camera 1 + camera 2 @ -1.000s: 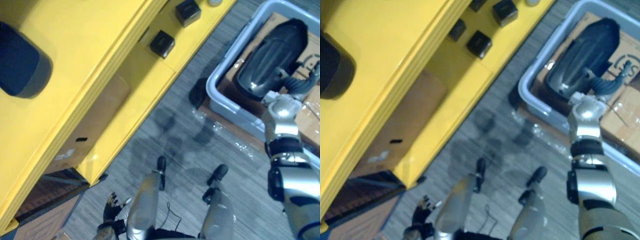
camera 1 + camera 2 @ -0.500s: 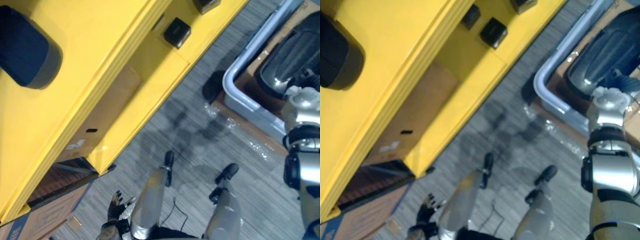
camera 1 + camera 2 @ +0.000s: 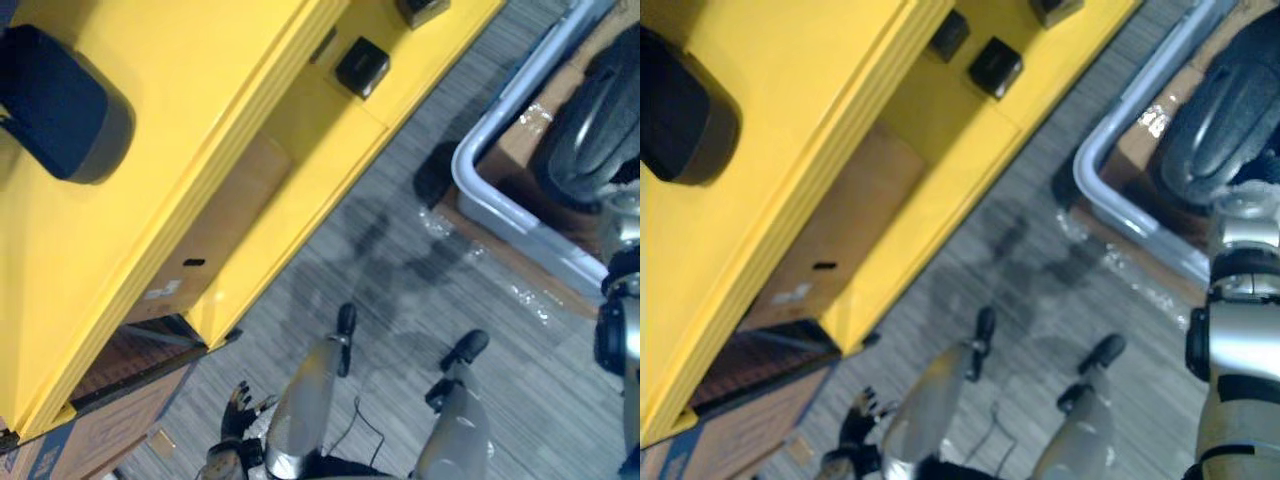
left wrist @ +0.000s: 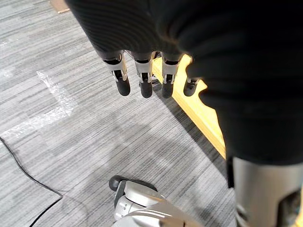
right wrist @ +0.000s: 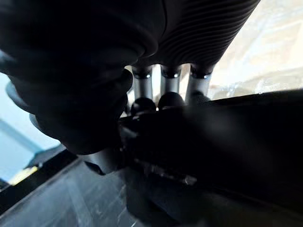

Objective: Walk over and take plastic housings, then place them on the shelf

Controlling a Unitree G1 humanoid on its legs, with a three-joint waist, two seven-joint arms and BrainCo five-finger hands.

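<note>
A large black plastic housing lies in a grey bin at the right. My right arm reaches into that bin. In the right wrist view my right hand has its fingers curled over the edge of the plastic housing, thumb side pressed against it. Another dark housing rests on the top board of the yellow shelf at the far left. My left hand hangs low by my side, fingers straight and holding nothing, above the grey floor.
Small black boxes sit on the shelf's lower board. A cardboard box stands under the shelf and another at the lower left. The bin rests on cardboard. Grey carpet lies between shelf and bin.
The whole view has shifted, so the bin now sits further right. My right hand's fingers have curled in on the housing. The left hand still hangs open.
</note>
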